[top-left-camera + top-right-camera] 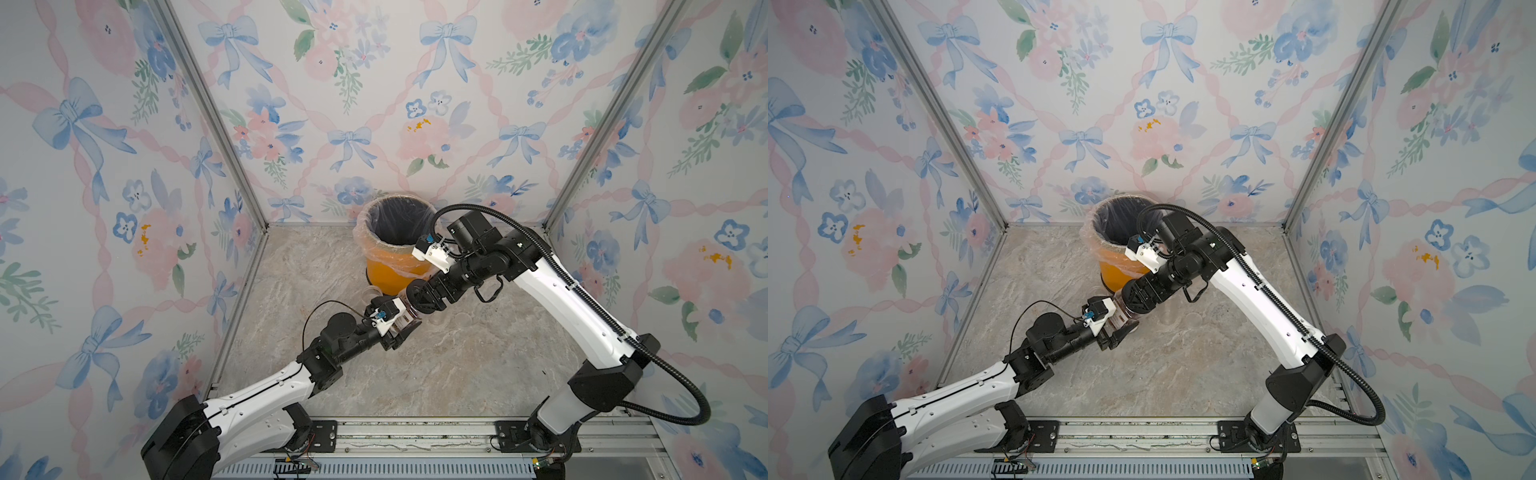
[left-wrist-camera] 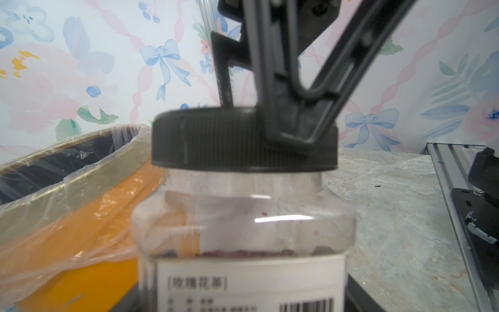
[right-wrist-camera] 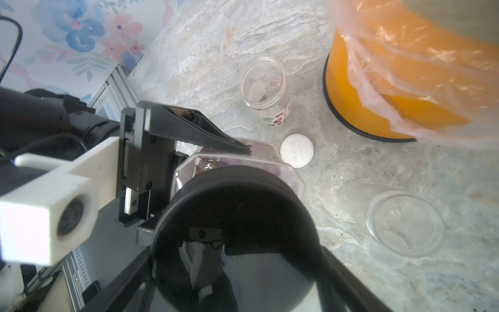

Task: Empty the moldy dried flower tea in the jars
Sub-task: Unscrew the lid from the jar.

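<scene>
Bright, even light in both top views, soft and diffuse, with no hard shadows anywhere on the marble bench [image 1: 415,374]. The papered walls [image 1: 104,166] splay and stretch towards the frame edges, a wide-angle pull. In the left wrist view the squarish jar [image 2: 243,216] is too close and gone soft. White glare streaks its shoulder, its label print is smeared, and the black lid [image 2: 216,140] is fuzzy. In the right wrist view that lid is a dark, unfocused mass, and the bench beyond is sharper. The plastic liner [image 3: 405,67] glints, and the white camera mount [image 3: 40,216] is nearly blown out.
</scene>
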Robot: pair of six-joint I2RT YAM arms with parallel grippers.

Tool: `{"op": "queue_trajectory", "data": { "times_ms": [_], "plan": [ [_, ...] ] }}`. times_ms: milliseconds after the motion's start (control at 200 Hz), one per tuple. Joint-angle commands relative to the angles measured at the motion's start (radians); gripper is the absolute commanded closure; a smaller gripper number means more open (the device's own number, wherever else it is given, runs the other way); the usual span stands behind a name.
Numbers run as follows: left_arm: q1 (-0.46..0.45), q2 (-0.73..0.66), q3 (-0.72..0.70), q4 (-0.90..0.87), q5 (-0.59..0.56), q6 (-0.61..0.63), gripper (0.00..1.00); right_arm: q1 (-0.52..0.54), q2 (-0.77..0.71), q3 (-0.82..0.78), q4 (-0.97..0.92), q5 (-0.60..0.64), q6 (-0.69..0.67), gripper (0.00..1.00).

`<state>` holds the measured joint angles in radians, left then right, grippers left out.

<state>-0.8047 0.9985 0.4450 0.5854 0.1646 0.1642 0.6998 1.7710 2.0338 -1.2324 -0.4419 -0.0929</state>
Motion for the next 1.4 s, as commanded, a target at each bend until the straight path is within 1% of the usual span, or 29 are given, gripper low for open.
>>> {"op": "queue_trajectory", "data": {
  "times_ms": [0, 50, 200, 285, 435, 465, 505, 655, 885, 930, 970, 1005, 1045, 1075, 1165, 1215, 1260, 1330, 1395],
  "plan": [
    [-0.005, -0.012, 0.005, 0.083, 0.063, -0.008, 0.58, 0.002, -0.035, -0.075, 0.058, -0.153, -0.238, 0.42],
    [-0.006, -0.015, 0.005, 0.081, 0.064, -0.009, 0.58, -0.004, -0.049, -0.101, 0.080, -0.157, -0.292, 0.45],
    [-0.005, -0.021, 0.004, 0.079, 0.070, -0.013, 0.58, -0.028, -0.056, -0.116, 0.093, -0.154, -0.442, 0.45],
    [-0.005, -0.023, 0.005, 0.077, 0.080, -0.017, 0.58, -0.035, -0.056, -0.122, 0.070, -0.162, -0.567, 0.45],
    [-0.006, -0.024, 0.005, 0.074, 0.092, -0.019, 0.58, -0.033, -0.062, -0.137, 0.044, -0.157, -0.751, 0.40],
    [-0.005, -0.025, 0.006, 0.073, 0.093, -0.020, 0.58, -0.033, -0.064, -0.137, 0.041, -0.154, -0.782, 0.34],
    [-0.005, -0.026, 0.004, 0.071, 0.095, -0.018, 0.57, -0.034, -0.065, -0.140, 0.042, -0.153, -0.815, 0.32],
    [-0.005, -0.025, 0.003, 0.069, 0.095, -0.018, 0.57, -0.036, -0.058, -0.139, 0.038, -0.159, -0.884, 0.32],
    [-0.006, -0.023, 0.004, 0.069, 0.089, -0.014, 0.57, -0.043, -0.048, -0.137, 0.040, -0.163, -0.897, 0.32],
    [-0.005, -0.023, 0.007, 0.068, 0.082, -0.015, 0.57, -0.044, -0.051, -0.136, 0.047, -0.165, -0.881, 0.30],
    [-0.006, -0.023, 0.006, 0.069, 0.075, -0.012, 0.57, -0.046, -0.056, -0.134, 0.061, -0.169, -0.855, 0.25],
    [-0.006, -0.022, 0.004, 0.068, 0.065, -0.012, 0.57, -0.051, -0.062, -0.135, 0.086, -0.178, -0.819, 0.21],
    [-0.005, -0.022, 0.005, 0.068, 0.051, -0.009, 0.57, -0.057, -0.070, -0.138, 0.103, -0.194, -0.780, 0.19],
    [-0.005, -0.021, 0.005, 0.068, 0.039, -0.006, 0.57, -0.063, -0.078, -0.142, 0.130, -0.199, -0.734, 0.17],
    [-0.006, -0.023, 0.002, 0.068, -0.013, 0.001, 0.57, -0.082, -0.107, -0.146, 0.206, -0.225, -0.543, 0.06],
    [-0.007, -0.023, 0.001, 0.069, -0.038, 0.003, 0.57, -0.091, -0.111, -0.141, 0.241, -0.233, -0.404, 0.00],
    [-0.007, -0.023, 0.000, 0.068, -0.058, 0.007, 0.57, -0.096, -0.148, -0.143, 0.264, -0.225, -0.292, 0.03],
    [-0.007, -0.025, 0.000, 0.069, -0.082, 0.013, 0.57, -0.093, -0.169, -0.142, 0.285, -0.159, -0.115, 0.03],
    [-0.006, -0.025, 0.000, 0.068, -0.092, 0.017, 0.57, -0.095, -0.169, -0.125, 0.262, -0.112, 0.036, 0.03]
  ]
}}
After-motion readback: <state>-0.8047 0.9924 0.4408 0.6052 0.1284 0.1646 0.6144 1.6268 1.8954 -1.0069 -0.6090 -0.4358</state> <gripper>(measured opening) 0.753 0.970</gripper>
